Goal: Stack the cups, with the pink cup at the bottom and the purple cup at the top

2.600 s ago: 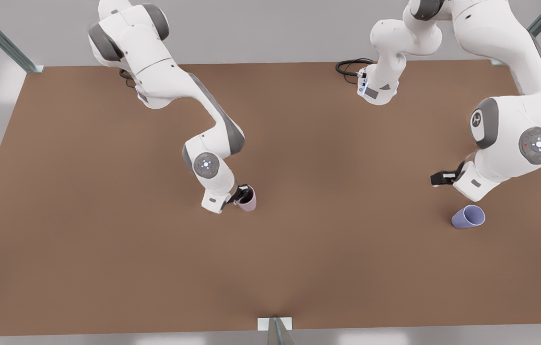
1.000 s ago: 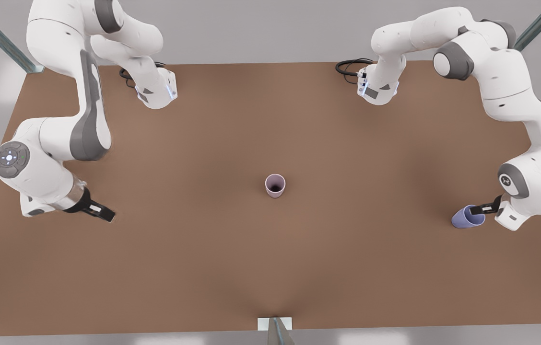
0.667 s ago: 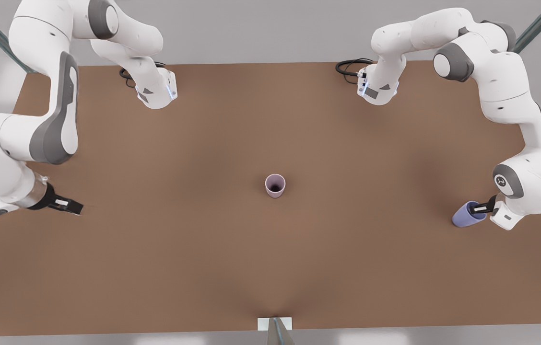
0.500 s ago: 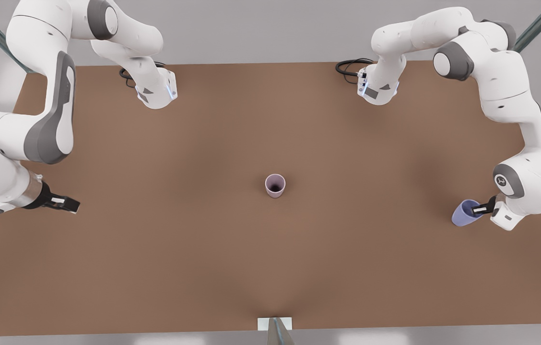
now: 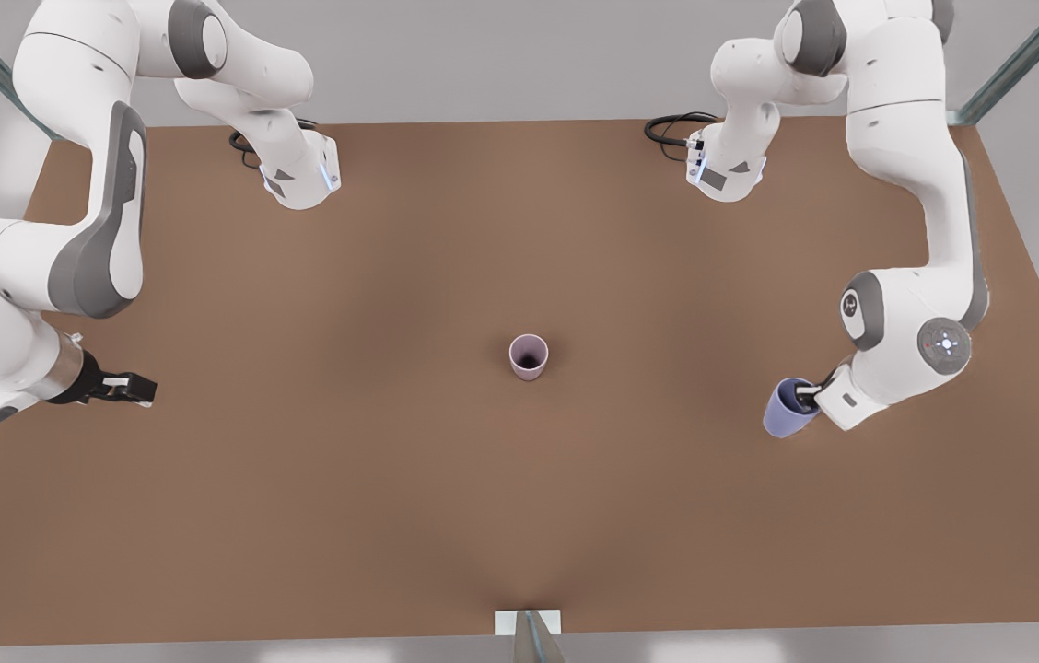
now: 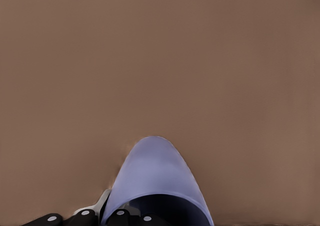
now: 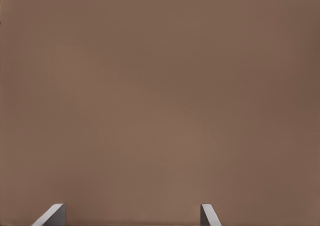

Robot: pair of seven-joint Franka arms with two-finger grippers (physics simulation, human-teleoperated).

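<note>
Brown desk (image 5: 298,516): left gripper (image 5: 812,390), fingers pinching purple cup (image 5: 788,408) at rim, has apparently lifted it and carried it twd pink cup (image 5: 529,355) mid-desk; right gripper (image 5: 134,390) waits, fingers apart.

Left gripper (image 5: 810,393) clamped, right gripper (image 5: 134,390) agape

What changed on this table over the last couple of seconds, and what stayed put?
The right gripper released the pale pink-mauve tapered cup, leaving it upright mid-table, and withdrew to the front view's left, fingers open. The left gripper closed on the rim of the bluish lavender tapered cup, lifted it and carried it toward the centre. The pink cup has not moved during the last second.
</note>
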